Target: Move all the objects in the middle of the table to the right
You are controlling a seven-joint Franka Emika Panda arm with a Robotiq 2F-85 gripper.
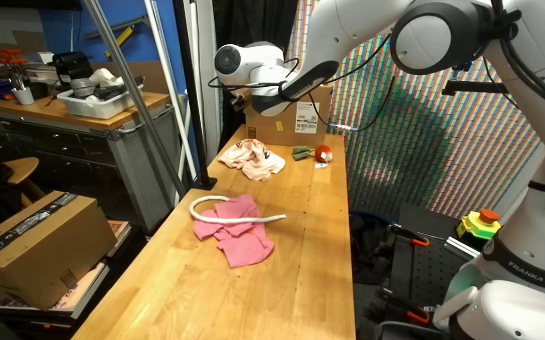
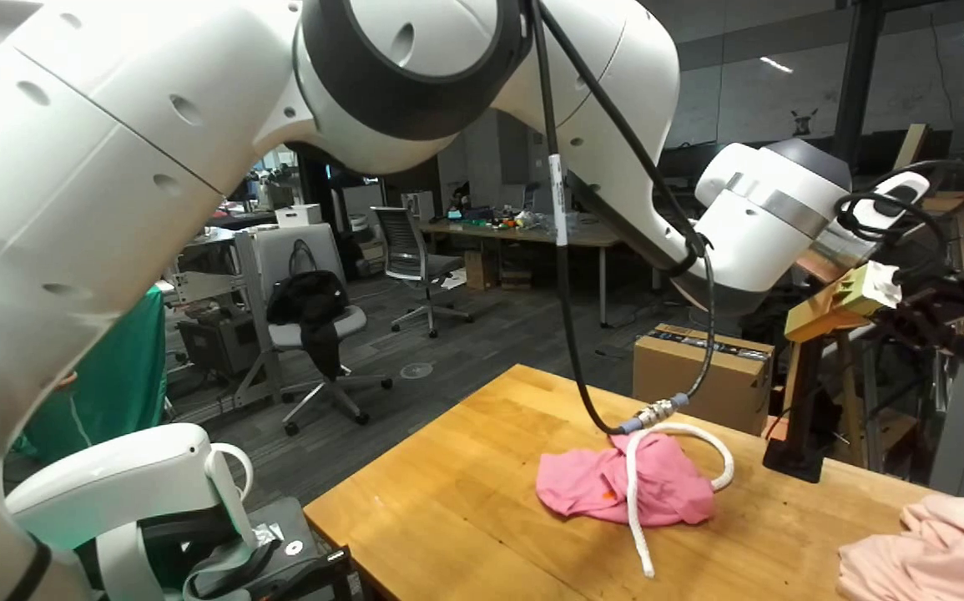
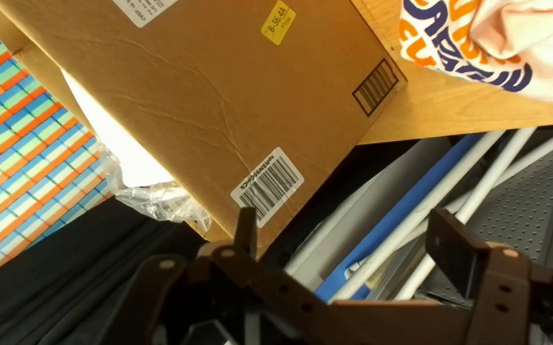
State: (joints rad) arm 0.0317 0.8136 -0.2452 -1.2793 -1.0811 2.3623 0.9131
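My pincer point(image 3: 347, 237) stands spread, empty; I should nip the cord point(image 1: 234, 220) by its end clear of the pink cloth point(image 1: 246, 249).

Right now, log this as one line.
pincer: open, nothing held | pink cloth: on table | white cord: across pink cloth | cream cloth, red-and-green item: on table near cardboard box

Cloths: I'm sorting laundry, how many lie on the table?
2: a pink cloth under the white cord, and a cream cloth near the tabletop box. Folds could hide more.
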